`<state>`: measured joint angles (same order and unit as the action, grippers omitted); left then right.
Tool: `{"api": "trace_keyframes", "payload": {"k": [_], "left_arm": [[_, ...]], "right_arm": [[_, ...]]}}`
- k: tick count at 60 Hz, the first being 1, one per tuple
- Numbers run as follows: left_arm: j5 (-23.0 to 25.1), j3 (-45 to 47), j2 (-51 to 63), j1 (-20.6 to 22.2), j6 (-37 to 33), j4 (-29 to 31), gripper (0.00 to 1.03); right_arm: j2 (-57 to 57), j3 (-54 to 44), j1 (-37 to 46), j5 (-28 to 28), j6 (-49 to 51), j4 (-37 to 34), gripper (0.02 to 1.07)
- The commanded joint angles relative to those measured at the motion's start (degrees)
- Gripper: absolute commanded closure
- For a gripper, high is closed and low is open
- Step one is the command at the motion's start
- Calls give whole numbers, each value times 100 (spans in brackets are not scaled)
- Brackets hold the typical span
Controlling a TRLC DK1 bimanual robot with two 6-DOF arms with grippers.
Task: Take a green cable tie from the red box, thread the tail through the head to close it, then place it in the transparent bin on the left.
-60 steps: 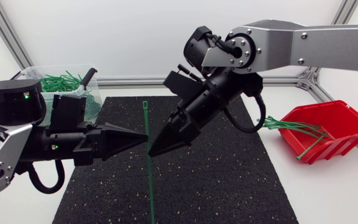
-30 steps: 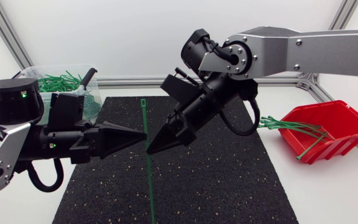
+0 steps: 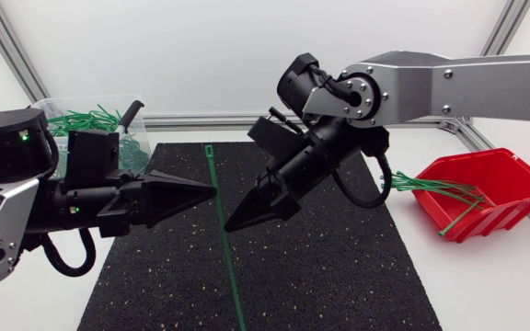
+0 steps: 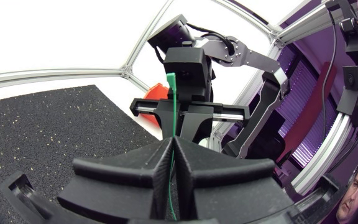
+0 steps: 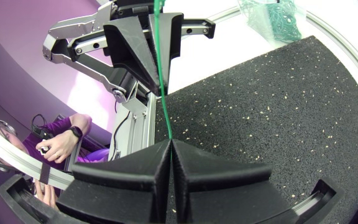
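A long green cable tie hangs nearly upright over the black mat, head end up and tail leaning down toward the mat's front edge. My left gripper is shut on the tie's upper part; in the left wrist view the tie rises from between its fingers. My right gripper is shut on the same tie just below; the right wrist view shows the tie running from its closed tips up to the left gripper. The red box at the right holds more green ties. The transparent bin stands at the back left.
The black mat covers the middle of the table beneath both arms. Green ties stick out over the red box's left rim. The bin holds several green ties. An aluminium frame rail runs along the back.
My right gripper has closed on the cable tie below the left gripper's hold. The tie has tilted, its tail swinging to the right. The left arm rose slightly.
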<state>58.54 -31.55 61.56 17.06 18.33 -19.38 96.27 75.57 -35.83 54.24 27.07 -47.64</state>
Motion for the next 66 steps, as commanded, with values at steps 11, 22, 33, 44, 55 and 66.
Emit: {"api": "trace_keyframes", "payload": {"k": [11, 22, 33, 44, 55, 66], "left_arm": [[140, 61, 67, 8, 154, -181, 99], [157, 79, 75, 17, 154, -198, 99], [157, 88, 93, -27, 154, -224, 99], [157, 132, 207, -27, 145, -348, 99], [166, 140, 198, 8, 154, -374, 99], [175, 158, 163, 17, 162, -374, 99]], "right_arm": [[-82, -271, 77, 96, -18, 106, 101], [-187, -288, 103, 219, -9, 123, 86], [-267, -315, 121, 359, 0, 79, 70], [-434, -332, 121, 491, -26, 97, 70], [-328, -227, 121, 491, -97, 141, 71], [-152, -69, 138, 482, -185, 229, 71]]}}
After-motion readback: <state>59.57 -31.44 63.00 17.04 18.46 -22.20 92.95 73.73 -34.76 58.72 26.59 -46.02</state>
